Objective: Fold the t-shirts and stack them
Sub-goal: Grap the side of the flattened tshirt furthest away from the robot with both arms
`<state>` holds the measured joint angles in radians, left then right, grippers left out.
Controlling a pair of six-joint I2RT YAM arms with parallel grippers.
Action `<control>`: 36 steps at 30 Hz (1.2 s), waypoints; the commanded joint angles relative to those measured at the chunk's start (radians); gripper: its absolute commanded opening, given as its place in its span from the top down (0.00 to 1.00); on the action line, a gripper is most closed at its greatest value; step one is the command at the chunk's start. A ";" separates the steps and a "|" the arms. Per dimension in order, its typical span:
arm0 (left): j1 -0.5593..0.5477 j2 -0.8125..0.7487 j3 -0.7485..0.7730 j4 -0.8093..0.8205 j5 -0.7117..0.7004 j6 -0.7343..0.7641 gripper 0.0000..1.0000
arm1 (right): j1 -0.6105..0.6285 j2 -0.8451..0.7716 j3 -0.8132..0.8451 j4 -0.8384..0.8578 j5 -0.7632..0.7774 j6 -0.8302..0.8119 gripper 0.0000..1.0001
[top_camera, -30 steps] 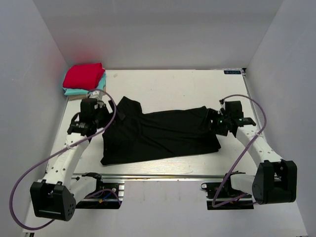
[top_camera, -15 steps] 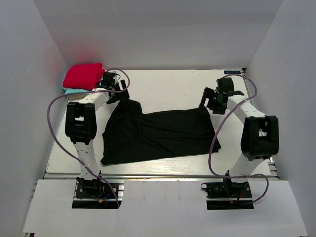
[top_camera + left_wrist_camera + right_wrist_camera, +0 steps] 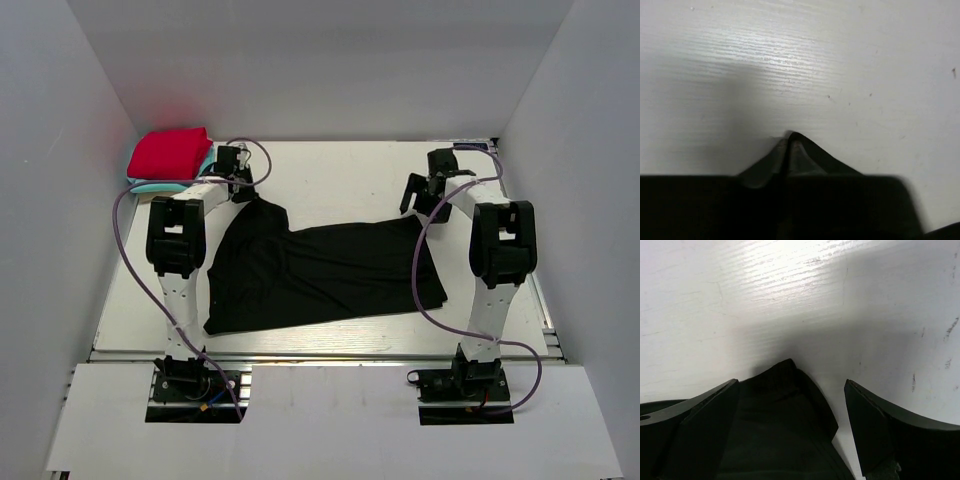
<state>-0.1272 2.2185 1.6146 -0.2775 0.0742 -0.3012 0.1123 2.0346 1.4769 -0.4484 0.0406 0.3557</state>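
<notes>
A large black t-shirt (image 3: 320,270) lies spread across the middle of the white table (image 3: 340,170). At the back left is a stack of folded t-shirts, a red one (image 3: 170,152) on a teal one (image 3: 160,186). My left gripper (image 3: 244,191) is at the black shirt's far left corner. In the left wrist view the left gripper (image 3: 788,142) is shut with black cloth (image 3: 840,200) pinched in it. My right gripper (image 3: 418,200) is at the far right corner. In the right wrist view the right gripper (image 3: 790,382) is open, and the cloth's corner (image 3: 785,415) lies between the fingers (image 3: 875,420).
White walls close in the table on the left, back and right. The folded stack stands just left of my left wrist. An aluminium rail (image 3: 320,355) runs along the near edge. Purple cables (image 3: 125,260) loop beside both arms.
Both arms have stretched forward from the shirt's sides to its far corners. The left gripper has shut on the cloth; the right has stayed open.
</notes>
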 commanded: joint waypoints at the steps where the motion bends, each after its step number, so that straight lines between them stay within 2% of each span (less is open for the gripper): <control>1: -0.006 0.001 -0.036 -0.002 0.050 0.024 0.93 | -0.002 0.027 0.046 -0.015 -0.008 -0.001 0.10; 2: -0.006 -0.008 -0.036 0.010 0.050 0.024 1.00 | -0.002 0.029 0.045 0.000 -0.011 -0.001 0.11; 8: -0.006 -0.037 -0.081 0.057 0.059 0.024 1.00 | 0.003 0.056 0.034 0.033 -0.030 -0.003 0.25; 9: -0.006 -0.051 -0.081 0.073 0.059 0.014 1.00 | 0.001 0.058 0.026 0.037 -0.062 -0.004 0.34; 10: -0.006 -0.060 -0.081 0.074 0.059 0.014 1.00 | 0.003 0.056 0.023 0.046 -0.076 -0.004 0.37; 12: -0.006 -0.083 -0.081 0.083 0.059 0.014 1.00 | 0.003 0.052 0.000 0.056 -0.090 -0.004 0.39; 13: -0.006 -0.083 -0.081 0.083 0.059 0.005 1.00 | 0.003 0.047 -0.009 0.059 -0.093 -0.004 0.49; 14: -0.006 -0.100 -0.090 0.095 0.068 0.005 1.00 | 0.003 0.041 -0.018 0.056 -0.100 -0.003 0.56; 15: 0.003 -0.117 -0.099 0.109 0.079 0.005 1.00 | 0.001 0.035 -0.024 0.066 -0.110 -0.003 0.68; 17: 0.003 -0.140 -0.110 0.130 0.090 0.005 1.00 | 0.001 0.020 -0.038 0.076 -0.125 -0.006 0.83; 18: 0.003 -0.140 -0.110 0.141 0.099 0.005 1.00 | 0.006 0.021 -0.036 0.085 -0.127 -0.015 0.99; 25: 0.003 -0.149 -0.064 0.132 0.108 0.005 1.00 | 0.003 0.009 0.042 0.063 -0.044 -0.015 1.00; 30: 0.012 -0.149 0.028 0.132 0.062 0.023 1.00 | -0.006 0.003 0.134 0.045 0.102 -0.023 1.00; 36: 0.012 -0.172 0.051 0.182 0.067 0.054 1.00 | -0.010 0.001 0.230 0.050 0.125 -0.029 1.00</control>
<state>-0.1204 2.1460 1.6363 -0.1349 0.1402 -0.2756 0.1112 2.0701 1.6482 -0.4118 0.1120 0.3401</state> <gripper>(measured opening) 0.023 0.011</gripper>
